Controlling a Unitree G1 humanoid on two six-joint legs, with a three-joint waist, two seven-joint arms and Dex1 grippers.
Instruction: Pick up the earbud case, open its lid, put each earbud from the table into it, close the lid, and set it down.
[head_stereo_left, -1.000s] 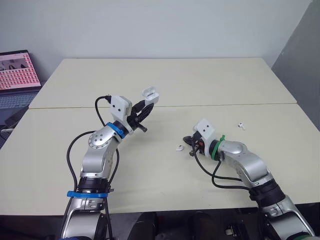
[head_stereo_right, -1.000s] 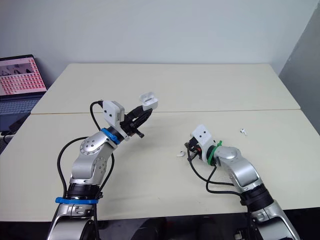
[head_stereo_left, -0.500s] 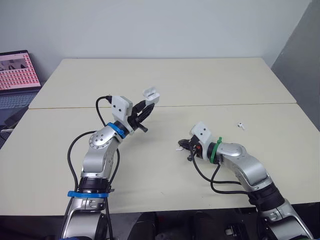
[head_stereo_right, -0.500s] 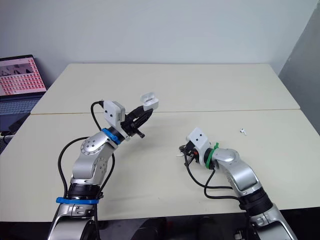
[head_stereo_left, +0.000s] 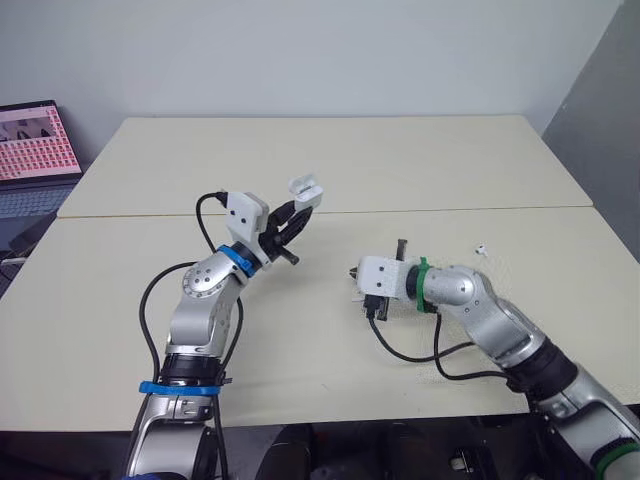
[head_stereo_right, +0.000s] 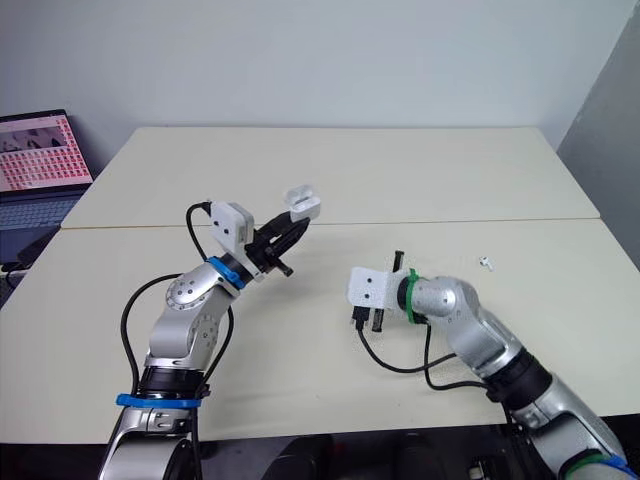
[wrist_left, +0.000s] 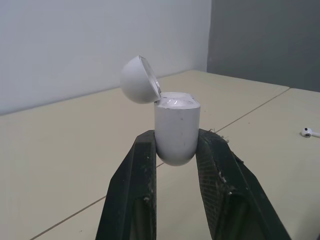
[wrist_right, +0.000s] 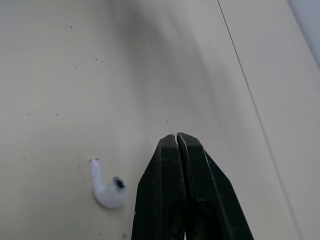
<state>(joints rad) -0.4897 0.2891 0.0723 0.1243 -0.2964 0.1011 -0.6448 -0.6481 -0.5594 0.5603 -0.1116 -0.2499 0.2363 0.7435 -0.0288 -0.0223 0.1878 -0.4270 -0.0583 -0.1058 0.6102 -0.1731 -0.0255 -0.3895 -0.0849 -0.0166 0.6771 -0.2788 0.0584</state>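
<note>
My left gripper (wrist_left: 176, 142) is shut on the white earbud case (wrist_left: 176, 127), held upright above the table left of centre. The case (head_stereo_left: 305, 190) has its round lid tipped open. Near the table's middle, my right gripper (wrist_right: 176, 137) is shut with nothing in it, its tips pointing down close over the table. One white earbud (wrist_right: 105, 187) lies on the table just beside those tips, apart from them. The right wrist (head_stereo_left: 385, 278) covers that spot in the head views. A second earbud (head_stereo_left: 481, 247) lies further right.
An open laptop (head_stereo_left: 35, 140) stands at the far left, off the table (head_stereo_left: 330, 150). A seam (head_stereo_left: 450, 210) runs across the table's middle. A black cable (head_stereo_left: 405, 350) loops from my right wrist over the table's near part.
My right wrist has turned and shifted left over the near earbud, which now lies beside the shut fingertips. The left gripper keeps the open case in about the same place.
</note>
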